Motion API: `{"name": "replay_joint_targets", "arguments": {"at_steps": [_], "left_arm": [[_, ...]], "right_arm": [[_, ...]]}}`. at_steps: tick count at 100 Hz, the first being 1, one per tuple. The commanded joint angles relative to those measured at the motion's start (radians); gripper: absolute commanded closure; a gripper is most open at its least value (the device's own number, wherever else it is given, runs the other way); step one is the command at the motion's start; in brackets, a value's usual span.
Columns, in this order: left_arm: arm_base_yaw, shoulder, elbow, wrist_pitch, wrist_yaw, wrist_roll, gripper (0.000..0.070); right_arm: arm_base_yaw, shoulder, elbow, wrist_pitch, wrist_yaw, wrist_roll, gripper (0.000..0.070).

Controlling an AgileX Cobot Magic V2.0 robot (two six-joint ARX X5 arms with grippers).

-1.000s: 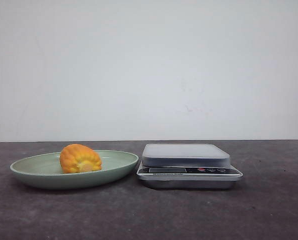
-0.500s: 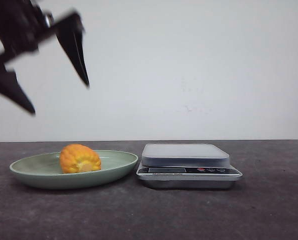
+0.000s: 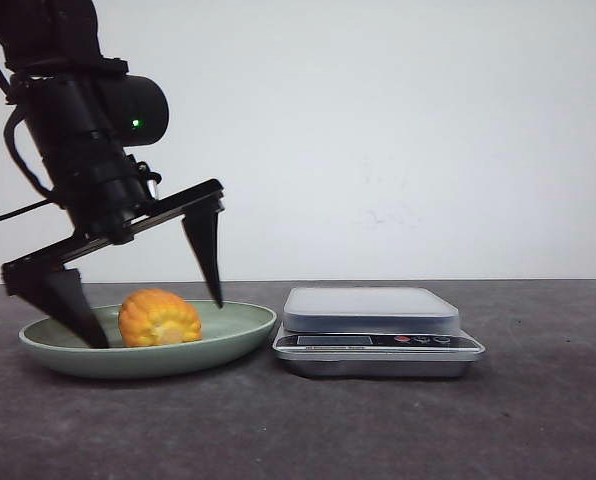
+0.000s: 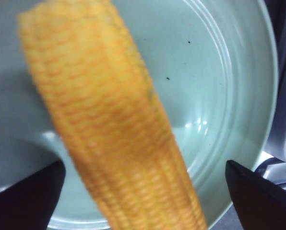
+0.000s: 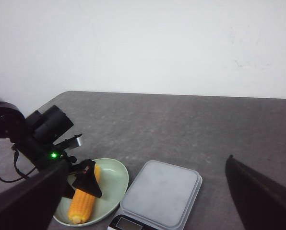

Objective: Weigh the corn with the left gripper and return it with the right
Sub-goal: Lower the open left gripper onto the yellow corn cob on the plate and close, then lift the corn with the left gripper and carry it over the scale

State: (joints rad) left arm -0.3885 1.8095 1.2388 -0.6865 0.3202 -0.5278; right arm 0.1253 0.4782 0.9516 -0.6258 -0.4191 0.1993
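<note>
Our left hand [image 3: 148, 300] hangs tilted over the plate [image 3: 240, 335], its two black tapered fingers [image 3: 206, 245] spread wide on either side of the one corn [image 3: 159, 318], not touching it. That knobbly orange-yellow cob lies in the single smooth, shallow green plate. One flat-topped metal scale [image 3: 376, 330] sits just right on the dark desk [image 3: 378, 430]. Our right hand [image 5: 143, 201] stands open, far back.

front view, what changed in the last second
The left gripper came in from the upper left and dropped down over the pale green oval plate. It is open, its fingers either side of the orange-yellow corn cob, not yet closed on it. The corn, the plate and the silver kitchen scale stayed put.
</note>
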Motion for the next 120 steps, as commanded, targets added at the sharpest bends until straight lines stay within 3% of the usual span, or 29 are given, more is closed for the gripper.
{"name": "replay_joint_targets", "arguments": {"at_steps": [1, 7, 16, 32, 72, 99, 120], "left_arm": [[-0.010, 0.048, 0.013, 0.011, 0.001, -0.015, 0.0065], [-0.011, 0.063, 0.013, 0.007, 0.001, -0.010, 0.0270], [-0.013, 0.069, 0.013, 0.003, 0.003, 0.053, 0.0698], [-0.015, 0.067, 0.013, -0.005, 0.002, 0.146, 0.0690], [-0.015, -0.070, 0.013, 0.061, 0.151, 0.141, 0.0689], [-0.015, -0.291, 0.034, 0.227, 0.152, 0.089, 0.0689], [-0.019, -0.425, 0.078, 0.442, 0.152, 0.089, 0.0689]], "right_arm": [[0.004, 0.003, 0.019, 0.004, 0.001, 0.010, 0.0041], [0.004, 0.003, 0.019, -0.002, 0.001, 0.008, 0.0041], [0.004, 0.003, 0.019, -0.011, 0.002, 0.001, 0.0041], [0.004, 0.003, 0.019, -0.011, 0.007, -0.003, 0.0041], [0.004, 0.003, 0.019, -0.011, 0.027, -0.006, 0.0042], [0.004, 0.003, 0.019, -0.011, 0.027, -0.005, 0.0042], [0.018, 0.003, 0.019, -0.012, 0.027, -0.005, 0.0042]]}}
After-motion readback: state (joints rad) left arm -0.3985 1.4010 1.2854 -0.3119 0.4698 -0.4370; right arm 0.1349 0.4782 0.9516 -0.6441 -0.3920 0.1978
